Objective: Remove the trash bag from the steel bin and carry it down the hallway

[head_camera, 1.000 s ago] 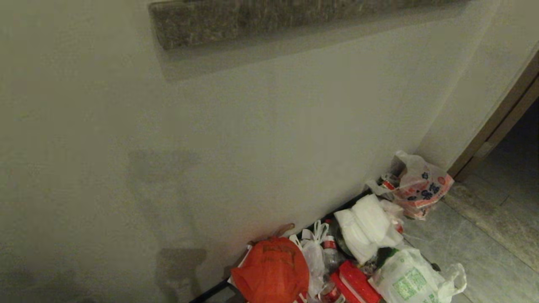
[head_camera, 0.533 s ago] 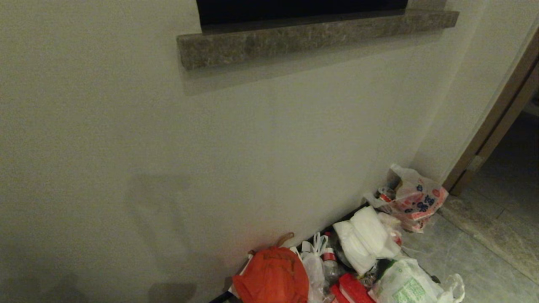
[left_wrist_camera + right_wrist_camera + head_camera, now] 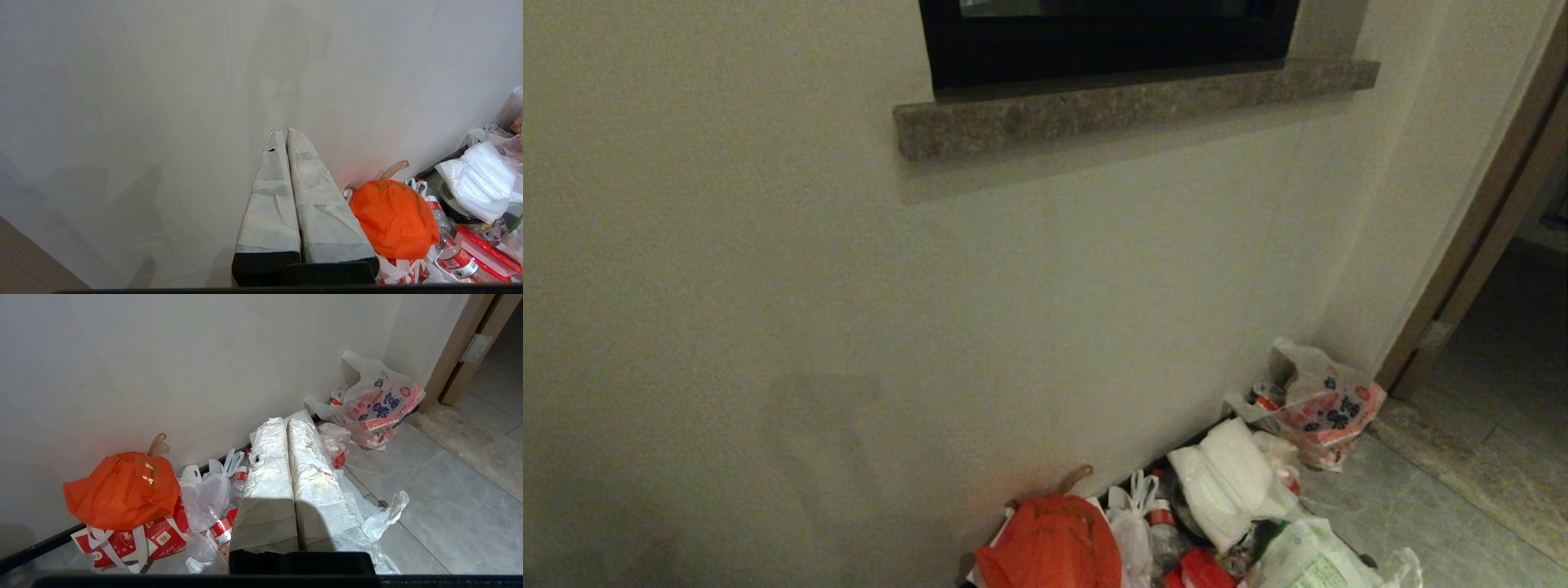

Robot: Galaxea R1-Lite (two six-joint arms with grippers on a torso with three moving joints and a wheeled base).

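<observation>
The steel bin is out of view. A thin, crinkled, translucent whitish bag with loop handles, which fits the trash bag [image 3: 204, 496], lies in a rubbish pile on the hallway's grey tiles [image 3: 449, 506] against the cream wall. In the head view the same bag [image 3: 1131, 527] sits just right of a red bag [image 3: 1049, 543]. My left gripper [image 3: 282, 131] is shut and empty, pointing at the wall left of the red bag [image 3: 392, 218]. My right gripper [image 3: 284, 420] is shut and empty, hanging over the pile. Neither arm shows in the head view.
The pile also holds a white padded bundle [image 3: 1225, 474], a printed white bag [image 3: 1327, 404] near the corner, a green-printed bag [image 3: 1311, 559], bottles and red boxes. A stone window sill [image 3: 1127, 106] juts from the wall. A brown door frame [image 3: 1470, 245] stands at right.
The head view has swung upward: the sill and dark window have come down into the picture and the pile has slid toward the bottom edge. The bags themselves lie as before.
</observation>
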